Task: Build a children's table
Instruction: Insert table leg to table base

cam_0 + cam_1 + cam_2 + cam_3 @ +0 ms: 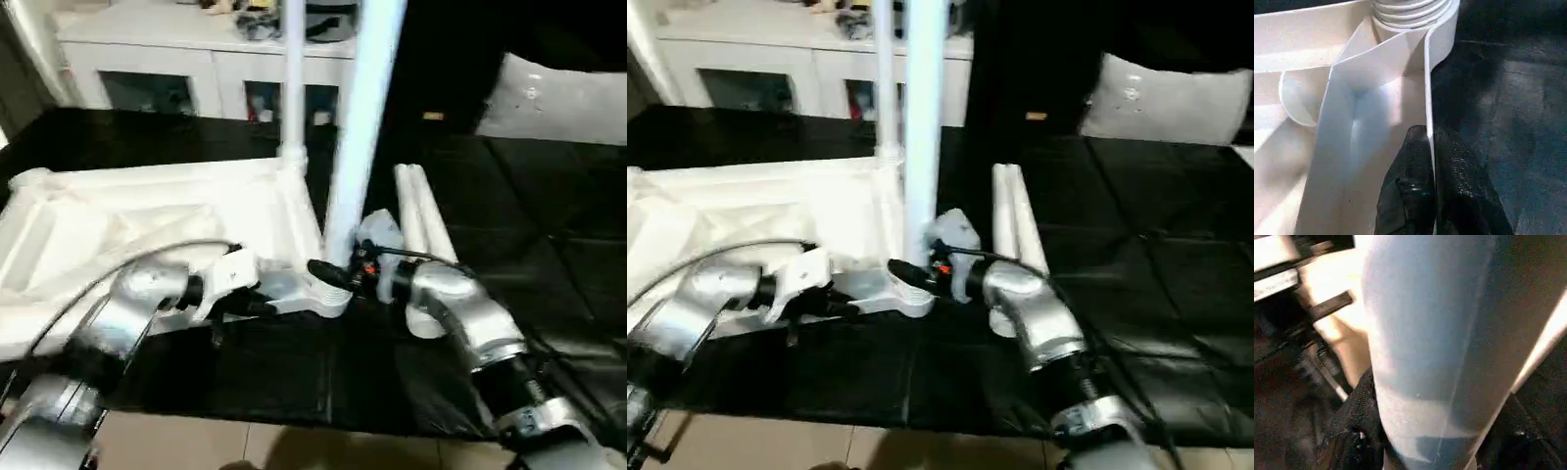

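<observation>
The white plastic rectangular table top (147,220) lies ribbed underside up on the black mat (549,245). The left gripper (1431,147) has its two black fingers (1410,186) pinched shut on the top's thin side wall near a corner. Four long tapered white tube legs show: one (292,78) stands in the far corner socket, one (362,117) stands upright at the near corner socket (328,299) with the right gripper (1425,450) closed around it, and two spare legs (421,211) lie side by side on the mat just right.

Background furnishings around the work area

A white cabinet (196,69) with glass doors is seen at eleven o'clock; a grey cushion (554,98) is placed at two o'clock on black matting (549,225).
</observation>
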{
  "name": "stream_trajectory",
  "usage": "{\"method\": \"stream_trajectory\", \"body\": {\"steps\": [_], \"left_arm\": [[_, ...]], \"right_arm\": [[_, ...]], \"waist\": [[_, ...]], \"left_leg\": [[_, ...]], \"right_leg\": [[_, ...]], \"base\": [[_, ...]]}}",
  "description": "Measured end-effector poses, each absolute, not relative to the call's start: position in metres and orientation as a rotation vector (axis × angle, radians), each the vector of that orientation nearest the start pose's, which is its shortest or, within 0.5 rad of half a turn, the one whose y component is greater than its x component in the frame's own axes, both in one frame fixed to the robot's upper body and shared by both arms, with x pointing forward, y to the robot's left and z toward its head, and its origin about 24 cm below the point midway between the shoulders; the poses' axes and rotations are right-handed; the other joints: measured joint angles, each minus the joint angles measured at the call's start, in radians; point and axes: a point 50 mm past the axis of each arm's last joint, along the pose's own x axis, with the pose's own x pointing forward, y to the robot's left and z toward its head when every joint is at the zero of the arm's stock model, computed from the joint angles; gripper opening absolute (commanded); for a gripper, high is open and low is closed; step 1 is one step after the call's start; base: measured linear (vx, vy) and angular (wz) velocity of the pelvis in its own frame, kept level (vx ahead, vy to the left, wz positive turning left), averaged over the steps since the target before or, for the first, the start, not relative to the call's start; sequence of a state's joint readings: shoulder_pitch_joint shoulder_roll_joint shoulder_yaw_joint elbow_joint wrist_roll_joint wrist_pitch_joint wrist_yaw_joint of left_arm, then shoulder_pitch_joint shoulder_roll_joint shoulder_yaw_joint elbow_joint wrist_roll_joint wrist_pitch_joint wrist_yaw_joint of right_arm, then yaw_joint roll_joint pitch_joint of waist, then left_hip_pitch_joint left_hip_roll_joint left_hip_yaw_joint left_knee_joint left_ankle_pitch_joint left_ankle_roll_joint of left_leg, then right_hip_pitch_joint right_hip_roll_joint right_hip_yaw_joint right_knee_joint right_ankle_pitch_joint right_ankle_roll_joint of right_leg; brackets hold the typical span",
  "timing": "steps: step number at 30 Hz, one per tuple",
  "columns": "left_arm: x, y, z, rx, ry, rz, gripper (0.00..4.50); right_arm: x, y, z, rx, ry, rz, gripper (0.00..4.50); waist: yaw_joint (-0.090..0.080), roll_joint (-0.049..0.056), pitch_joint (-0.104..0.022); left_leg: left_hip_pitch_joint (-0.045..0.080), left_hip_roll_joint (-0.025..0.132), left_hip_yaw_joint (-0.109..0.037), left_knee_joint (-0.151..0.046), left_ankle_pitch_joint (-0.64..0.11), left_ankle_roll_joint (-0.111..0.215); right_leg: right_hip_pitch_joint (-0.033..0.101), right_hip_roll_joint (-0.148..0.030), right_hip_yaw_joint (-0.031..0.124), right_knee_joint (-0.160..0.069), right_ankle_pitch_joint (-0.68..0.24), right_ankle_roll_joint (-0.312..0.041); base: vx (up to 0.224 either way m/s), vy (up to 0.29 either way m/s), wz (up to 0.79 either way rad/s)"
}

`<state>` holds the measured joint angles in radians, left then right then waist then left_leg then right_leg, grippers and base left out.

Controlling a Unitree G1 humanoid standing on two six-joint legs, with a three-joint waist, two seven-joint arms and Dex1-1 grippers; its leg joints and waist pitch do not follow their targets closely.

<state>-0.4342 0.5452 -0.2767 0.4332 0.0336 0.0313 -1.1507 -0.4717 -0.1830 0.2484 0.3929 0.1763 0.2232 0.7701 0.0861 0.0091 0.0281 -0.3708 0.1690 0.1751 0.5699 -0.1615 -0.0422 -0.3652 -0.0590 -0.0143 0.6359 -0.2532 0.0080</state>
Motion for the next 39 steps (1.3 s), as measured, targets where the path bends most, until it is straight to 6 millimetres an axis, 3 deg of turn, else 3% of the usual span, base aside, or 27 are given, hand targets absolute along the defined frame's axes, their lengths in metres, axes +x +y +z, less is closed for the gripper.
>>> {"method": "stream_trajectory", "body": {"steps": [4,9,16,21,22,23,26,27,32,33,39], "left_arm": [[0.275,0.178,0.046,0.505,0.481,-1.132,0.00],[0.260,0.161,0.048,0.435,0.511,-1.026,0.00],[0.259,0.152,0.050,0.430,0.523,-0.966,0.00],[0.258,0.153,0.052,0.467,0.528,-0.960,0.00],[0.259,0.154,0.052,0.474,0.529,-0.958,0.00],[0.259,0.154,0.053,0.485,0.526,-0.957,0.00],[0.258,0.152,0.053,0.507,0.502,-0.982,0.00],[0.259,0.153,0.054,0.514,0.496,-0.983,0.00],[0.264,0.153,0.057,0.523,0.482,-1.007,0.00],[0.265,0.155,0.058,0.526,0.479,-1.016,0.00],[0.273,0.158,0.060,0.547,0.456,-1.046,0.00]], "right_arm": [[0.310,-0.077,0.053,-0.064,0.239,0.997,1.89],[0.313,-0.076,0.055,-0.065,0.233,0.959,1.89],[0.316,-0.077,0.056,-0.059,0.227,0.922,1.89],[0.318,-0.076,0.056,-0.003,0.238,0.905,1.89],[0.319,-0.075,0.056,0.001,0.241,0.906,2.45],[0.320,-0.074,0.056,0.004,0.242,0.907,2.59],[0.319,-0.074,0.044,0.047,0.291,0.881,2.63],[0.320,-0.074,0.046,0.044,0.286,0.883,2.97],[0.317,-0.075,0.038,0.061,0.317,0.873,3.24],[0.316,-0.076,0.037,0.063,0.314,0.872,3.52],[0.309,-0.088,0.030,0.042,0.339,0.872,3.97]], "waist": [[-0.012,0.000,0.000],[-0.007,-0.002,0.000],[0.001,-0.004,0.000],[-0.006,-0.003,0.001],[-0.009,-0.003,0.001],[-0.011,-0.003,0.001],[-0.004,-0.002,0.002],[0.001,-0.003,0.002],[0.007,0.002,0.005],[0.009,0.004,0.006],[0.022,0.008,0.008]], "left_leg": [[0.003,0.000,0.000,-0.003,-0.001,-0.001],[0.003,0.000,0.000,-0.006,-0.002,-0.003],[0.003,0.000,0.000,-0.013,-0.002,-0.003],[0.003,0.000,0.000,-0.014,-0.002,-0.003],[0.003,0.000,0.000,-0.014,-0.002,-0.003],[0.003,0.000,0.000,-0.014,-0.002,-0.003],[0.001,0.001,0.000,-0.014,-0.002,-0.003],[-0.001,0.000,0.000,-0.014,-0.002,-0.003],[-0.008,0.001,0.000,-0.014,-0.001,-0.005],[-0.013,0.001,0.000,-0.014,0.000,-0.005],[-0.021,0.002,0.000,-0.012,0.000,-0.006]], "right_leg": [[-0.001,0.000,0.000,-0.007,0.001,-0.001],[-0.002,0.000,0.000,-0.010,0.001,-0.001],[-0.002,0.001,0.000,-0.015,0.001,-0.001],[-0.001,0.002,0.000,-0.021,0.003,0.000],[-0.001,0.003,0.000,-0.021,0.004,0.000],[-0.001,0.003,0.000,-0.021,0.004,0.000],[-0.001,0.003,0.000,-0.022,0.004,-0.001],[0.000,0.002,0.000,-0.023,0.008,-0.006],[-0.003,0.003,-0.002,-0.023,0.009,-0.006],[-0.008,0.003,-0.002,-0.023,0.009,-0.005],[-0.014,0.003,-0.003,-0.023,0.011,-0.002]], "base": [[0.000,0.000,0.00],[0.000,0.000,0.00],[0.000,0.000,0.00],[0.000,0.000,0.00],[0.000,0.000,0.00],[0.000,0.000,0.00],[0.000,0.000,0.00],[0.000,0.000,0.00],[0.000,0.000,0.00],[0.000,0.000,0.00],[0.000,0.000,0.00]]}}
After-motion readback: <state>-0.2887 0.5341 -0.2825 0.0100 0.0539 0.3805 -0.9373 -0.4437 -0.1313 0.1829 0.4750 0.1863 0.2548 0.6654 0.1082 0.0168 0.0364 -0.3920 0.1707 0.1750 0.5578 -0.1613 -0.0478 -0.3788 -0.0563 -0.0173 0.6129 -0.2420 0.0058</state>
